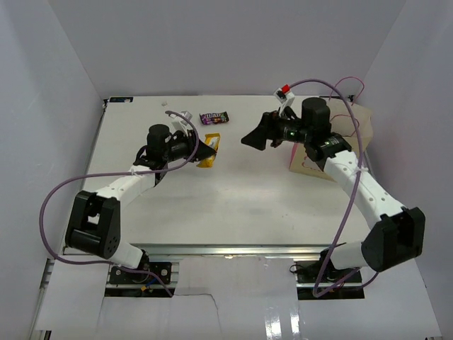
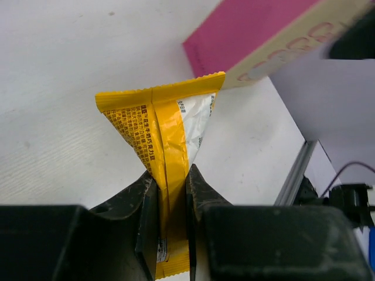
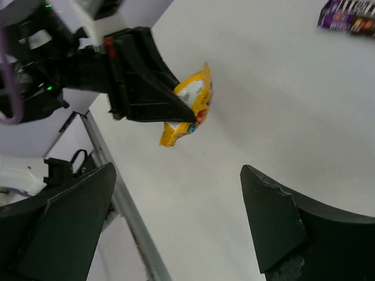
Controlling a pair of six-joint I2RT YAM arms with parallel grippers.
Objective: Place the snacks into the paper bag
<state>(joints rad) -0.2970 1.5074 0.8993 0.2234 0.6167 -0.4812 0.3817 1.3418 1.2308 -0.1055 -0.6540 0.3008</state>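
My left gripper (image 1: 207, 147) is shut on a small yellow packet (image 1: 209, 153) and holds it well above the table, left of centre. In the left wrist view the packet (image 2: 161, 134) stands pinched between my fingers (image 2: 202, 190). A purple-brown candy bar (image 1: 214, 117) lies on the table behind it. The paper bag (image 1: 308, 164) stands at the right, mostly hidden behind my right arm; its pink side (image 2: 246, 32) shows in the left wrist view. My right gripper (image 1: 249, 139) is open and empty, hovering between the bag and the packet (image 3: 190, 108). The dark-blue bag is out of view.
White walls enclose the table (image 1: 233, 205) on three sides. The candy bar (image 3: 345, 14) shows at the top right of the right wrist view. A metal rail (image 3: 120, 205) runs along the table's near edge. Purple cables loop off both arms.
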